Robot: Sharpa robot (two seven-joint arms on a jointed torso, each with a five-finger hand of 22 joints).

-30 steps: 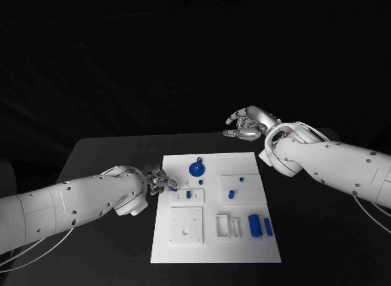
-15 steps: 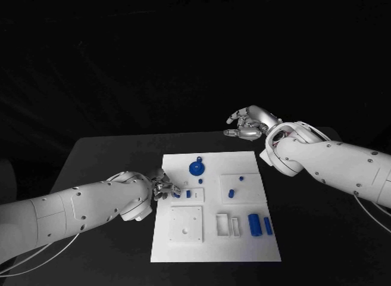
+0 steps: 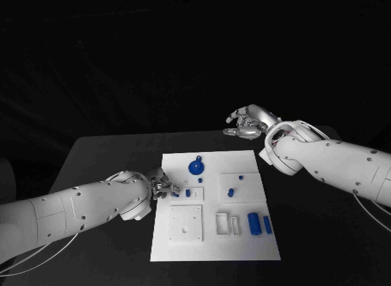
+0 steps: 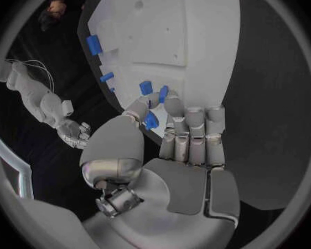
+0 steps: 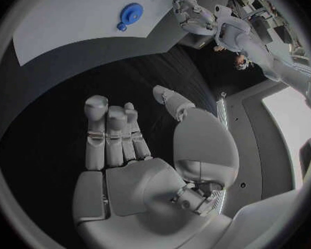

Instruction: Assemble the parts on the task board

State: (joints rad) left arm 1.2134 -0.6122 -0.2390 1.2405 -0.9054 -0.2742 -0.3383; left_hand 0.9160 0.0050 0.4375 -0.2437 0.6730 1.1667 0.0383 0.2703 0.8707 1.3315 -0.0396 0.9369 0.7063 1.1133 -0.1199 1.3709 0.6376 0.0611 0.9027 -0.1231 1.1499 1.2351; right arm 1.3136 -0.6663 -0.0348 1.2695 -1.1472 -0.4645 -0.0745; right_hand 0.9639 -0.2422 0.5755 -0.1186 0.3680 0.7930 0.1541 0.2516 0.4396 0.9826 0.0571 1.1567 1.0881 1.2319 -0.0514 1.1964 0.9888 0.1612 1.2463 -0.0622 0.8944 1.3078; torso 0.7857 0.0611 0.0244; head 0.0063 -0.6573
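The white task board (image 3: 212, 247) lies in the middle of the black table. My left hand (image 3: 163, 185) is low at the board's left edge. In the left wrist view its thumb and a finger pinch a small blue part (image 4: 150, 120), with one more small blue part (image 4: 146, 87) just beyond the fingertips. My right hand (image 3: 247, 124) hangs in the air beyond the table's far edge, fingers loosely apart and holding nothing. A round blue part (image 3: 196, 167) with a knob stands near the board's far end and is also seen in the right wrist view (image 5: 131, 12).
Near the board's front right lie a blue cylinder (image 3: 255, 224) and a thin blue bar (image 3: 267, 224). A white square block (image 3: 185, 224) and narrow white frames (image 3: 222, 224) sit beside them. Another small blue part (image 3: 231, 193) lies right of centre. Bare black table surrounds the board.
My left hand has slid a little nearer along the board's left edge and lower onto it. The right hand has barely moved.
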